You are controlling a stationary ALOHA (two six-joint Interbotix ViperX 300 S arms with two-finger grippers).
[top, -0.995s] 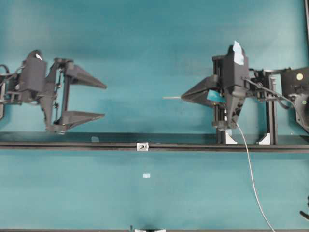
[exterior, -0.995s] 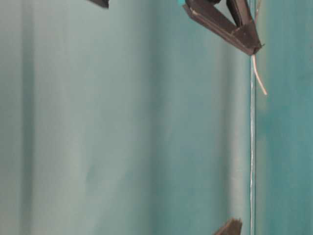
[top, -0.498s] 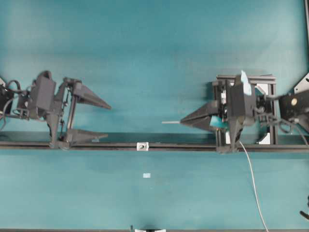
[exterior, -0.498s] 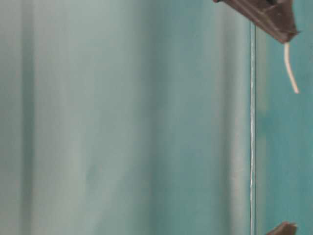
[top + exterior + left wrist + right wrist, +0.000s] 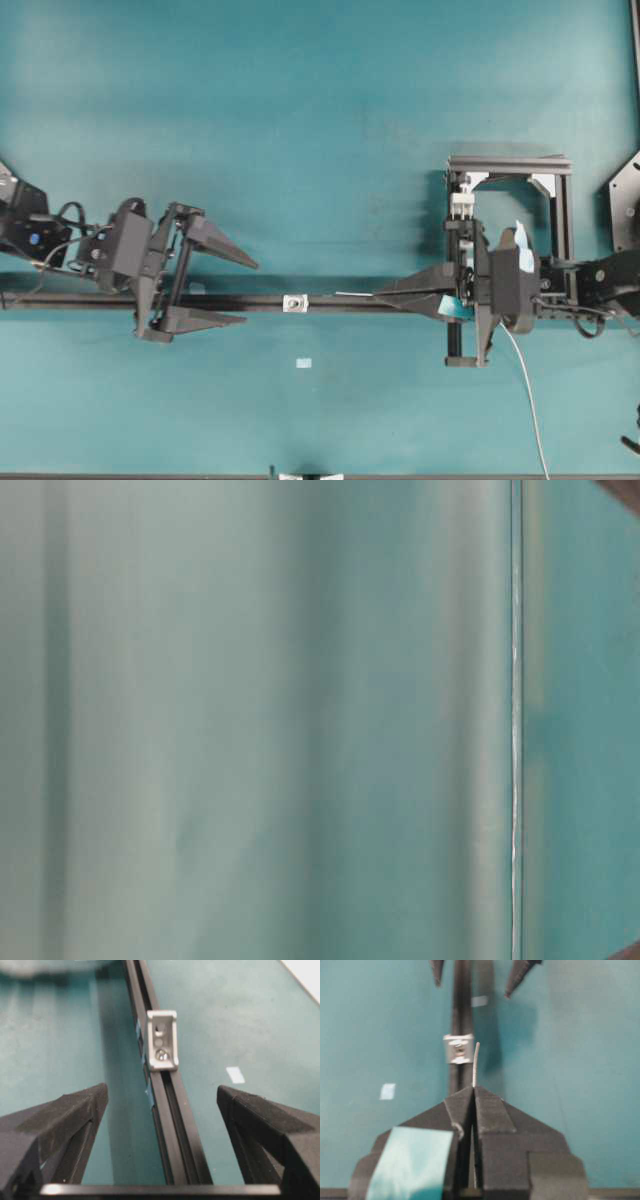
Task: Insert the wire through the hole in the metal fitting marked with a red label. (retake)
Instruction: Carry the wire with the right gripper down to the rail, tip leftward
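Right gripper (image 5: 473, 1091) pinches the wire (image 5: 475, 1064), tip just beside the fitting (image 5: 458, 1049) on the rail (image 5: 350, 301). Left wrist view alone shows the hole (image 5: 159, 1029); left gripper (image 5: 240, 291) spread, straddling the rail.

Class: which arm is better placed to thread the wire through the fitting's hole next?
Right. The right gripper is shut on the wire, its tip beside the metal fitting. The left gripper is open and empty.

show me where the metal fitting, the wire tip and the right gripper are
metal fitting (image 5: 162, 1040): left wrist view, middle of its face.
wire (image 5: 475, 1062): right wrist view, bare tip beyond the fingers.
right gripper (image 5: 473, 1091): right wrist view, where the shut fingertips meet.
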